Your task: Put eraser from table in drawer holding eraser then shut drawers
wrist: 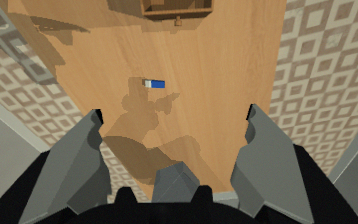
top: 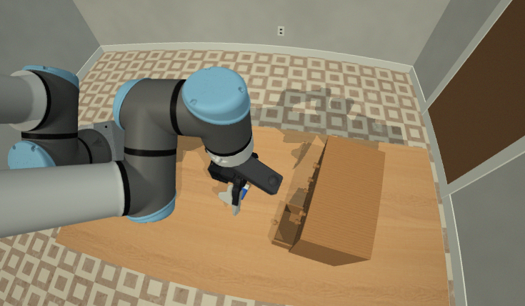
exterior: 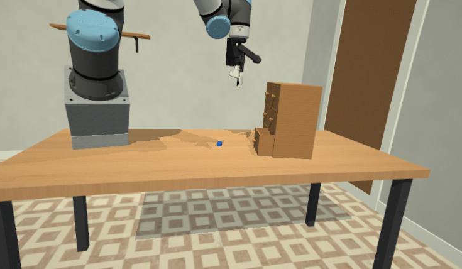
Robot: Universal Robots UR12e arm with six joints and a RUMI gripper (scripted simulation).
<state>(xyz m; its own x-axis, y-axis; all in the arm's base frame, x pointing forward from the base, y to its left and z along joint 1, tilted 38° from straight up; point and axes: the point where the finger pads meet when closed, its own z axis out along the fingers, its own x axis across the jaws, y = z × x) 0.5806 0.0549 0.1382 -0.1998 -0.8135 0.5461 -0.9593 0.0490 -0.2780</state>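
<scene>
A blue and white eraser (top: 244,192) (exterior: 219,143) (wrist: 157,84) lies flat on the table (top: 203,250) (exterior: 192,166) (wrist: 220,65), in front of the chest. The wooden chest (top: 343,197) (exterior: 294,123) stands upright. Its bottom drawer (exterior: 265,144) (wrist: 178,14) at the end nearer the exterior camera is pulled out; the other drawers in view look shut. I see no eraser in the visible, shadowed part of the open drawer; the rest is hidden. My gripper (exterior: 239,85) (wrist: 174,107) is open and empty, high above the table, roughly over the eraser's area and pointing down.
The chest's knobs (top: 310,179) (exterior: 271,119) stick out toward the arm's side. The upper part of the chest rises beside and above the open drawer. The robot's base (exterior: 97,117) stands at the opposite end of the table. A wall shelf (exterior: 139,34) is behind the arm.
</scene>
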